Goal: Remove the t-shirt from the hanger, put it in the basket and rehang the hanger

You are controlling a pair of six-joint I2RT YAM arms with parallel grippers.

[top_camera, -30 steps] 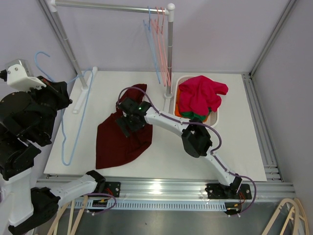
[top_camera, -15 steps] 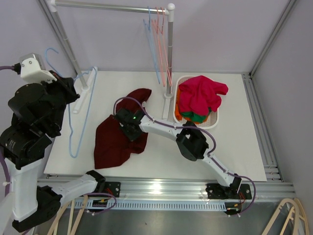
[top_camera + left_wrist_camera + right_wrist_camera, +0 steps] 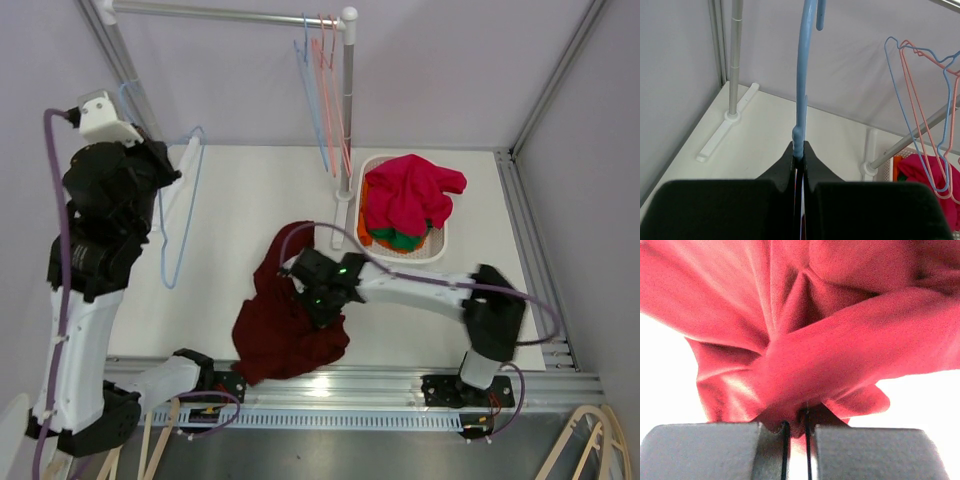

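Hanger (image 3: 800, 90) up on your left, t-shirt (image 3: 285, 335) off it.
Your left gripper (image 3: 799, 150) is clamped on the blue hanger at far left; your right gripper (image 3: 795, 427) pinches the dark red t-shirt, bunched at the table's (image 3: 240, 200) near edge.

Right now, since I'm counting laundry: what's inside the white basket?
The basket holds a crimson garment on top, with green fabric and orange fabric peeking out beneath; anything deeper is covered.
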